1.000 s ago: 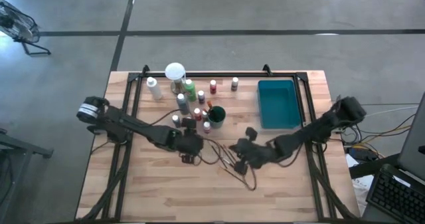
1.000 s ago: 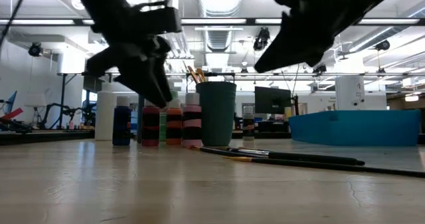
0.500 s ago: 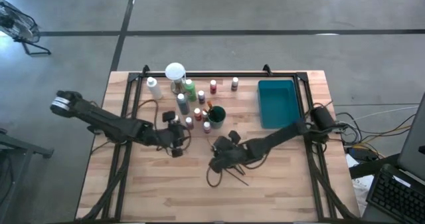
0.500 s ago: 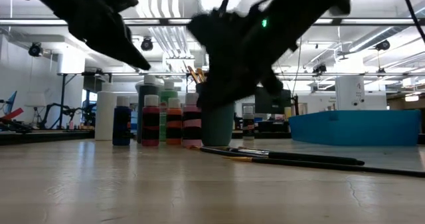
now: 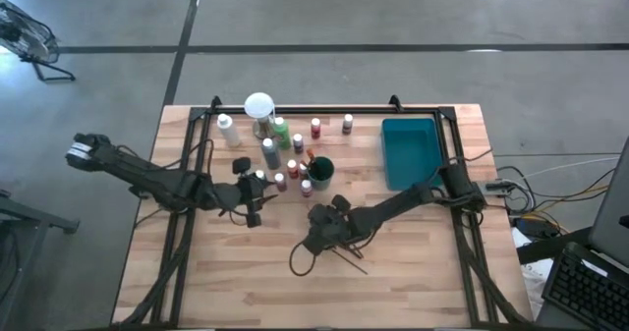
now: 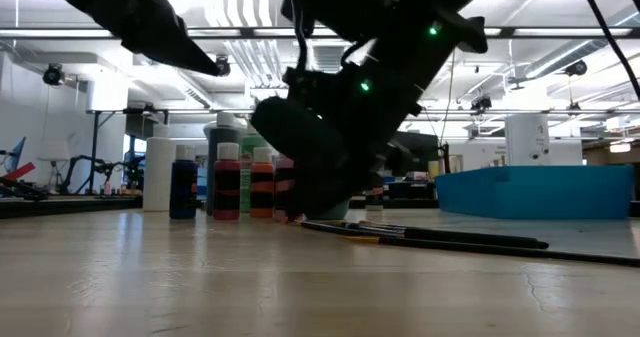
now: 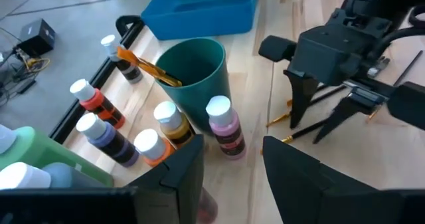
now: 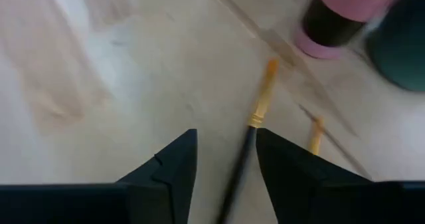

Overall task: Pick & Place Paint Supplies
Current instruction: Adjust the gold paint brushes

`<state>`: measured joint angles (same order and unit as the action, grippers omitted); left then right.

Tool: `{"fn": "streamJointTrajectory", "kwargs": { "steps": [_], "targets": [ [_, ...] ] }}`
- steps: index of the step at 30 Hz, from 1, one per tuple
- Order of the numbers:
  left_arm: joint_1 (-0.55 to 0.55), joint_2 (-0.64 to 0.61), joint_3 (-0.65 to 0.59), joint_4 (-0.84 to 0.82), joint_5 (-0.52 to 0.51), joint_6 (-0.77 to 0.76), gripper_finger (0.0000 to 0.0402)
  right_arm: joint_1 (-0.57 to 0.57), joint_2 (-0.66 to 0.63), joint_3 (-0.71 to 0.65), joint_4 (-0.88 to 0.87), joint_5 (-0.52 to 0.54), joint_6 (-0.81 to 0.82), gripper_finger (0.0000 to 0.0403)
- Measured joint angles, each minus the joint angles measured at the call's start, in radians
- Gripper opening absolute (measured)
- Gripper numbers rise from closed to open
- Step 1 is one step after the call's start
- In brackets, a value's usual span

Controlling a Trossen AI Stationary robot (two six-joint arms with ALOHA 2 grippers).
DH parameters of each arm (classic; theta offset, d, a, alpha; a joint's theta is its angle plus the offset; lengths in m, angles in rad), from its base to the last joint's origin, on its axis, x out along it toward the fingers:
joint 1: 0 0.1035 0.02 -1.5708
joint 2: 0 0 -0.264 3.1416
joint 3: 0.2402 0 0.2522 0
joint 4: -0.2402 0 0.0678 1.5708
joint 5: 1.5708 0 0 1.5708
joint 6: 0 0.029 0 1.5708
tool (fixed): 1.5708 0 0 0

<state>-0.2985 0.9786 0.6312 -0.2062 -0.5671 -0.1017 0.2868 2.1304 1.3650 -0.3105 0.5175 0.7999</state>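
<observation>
The right gripper point(image 8: 224, 164) hangs low over the pale, grained wooden table point(image 5: 413, 282), its dark wedge-shaped fingers spread apart with a thin dark-handled, orange-tipped brush point(image 8: 255, 127) lying flat between them, not pinched. Just beyond it stands a pink-banded bottle point(image 8: 339, 21). The left gripper point(image 7: 232, 174), fingers parted and empty, faces a smooth teal cup point(image 7: 196, 78) ringed by white-capped paint bottles point(image 7: 222, 124).

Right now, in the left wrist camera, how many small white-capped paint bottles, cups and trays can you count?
small white-capped paint bottles: 6
teal cup: 1
blue tray: 1
Total: 8
</observation>
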Motion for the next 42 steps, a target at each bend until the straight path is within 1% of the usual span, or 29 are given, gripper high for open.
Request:
{"fn": "streamJointTrajectory", "kwargs": {
  "steps": [3,10,20,25,29,31,33,36,39,42],
  "targets": [
    [0.000,-0.001,0.000,-0.005,0.000,0.001,0.0160,0.000,0.011,0.004,0.005,0.000,0.008,0.0135],
    [0.000,0.000,0.000,-0.011,0.000,0.004,0.0160,0.002,0.016,0.002,0.003,-0.098,0.007,0.0122],
    [0.000,0.000,0.000,-0.012,0.000,0.003,0.0160,0.066,-0.007,0.004,0.010,-0.177,-0.046,0.0110],
    [0.000,0.000,0.000,-0.011,0.000,0.002,0.0160,0.084,-0.028,0.004,0.010,-0.055,-0.044,0.0116],
    [0.000,0.000,0.000,-0.011,0.000,0.002,0.0160,0.079,-0.053,0.005,-0.009,0.008,-0.041,0.0140],
    [0.000,0.000,0.000,-0.012,0.000,0.002,0.0160,0.080,-0.082,0.004,-0.057,0.041,-0.033,0.0153],
    [0.000,0.000,0.000,-0.012,0.000,0.001,0.0160,0.082,-0.115,0.003,-0.150,0.090,0.024,0.0166],
    [0.000,-0.001,0.000,-0.019,0.000,0.000,0.0160,0.084,-0.162,-0.034,-0.311,0.153,0.165,0.0177],
    [0.000,-0.001,0.000,-0.020,0.001,0.011,0.0160,0.086,-0.205,-0.106,-0.326,0.161,0.252,0.0178],
    [0.000,-0.001,0.000,-0.019,0.001,0.019,0.0160,0.088,-0.230,-0.177,-0.288,0.151,0.297,0.0168]
  ]
}}
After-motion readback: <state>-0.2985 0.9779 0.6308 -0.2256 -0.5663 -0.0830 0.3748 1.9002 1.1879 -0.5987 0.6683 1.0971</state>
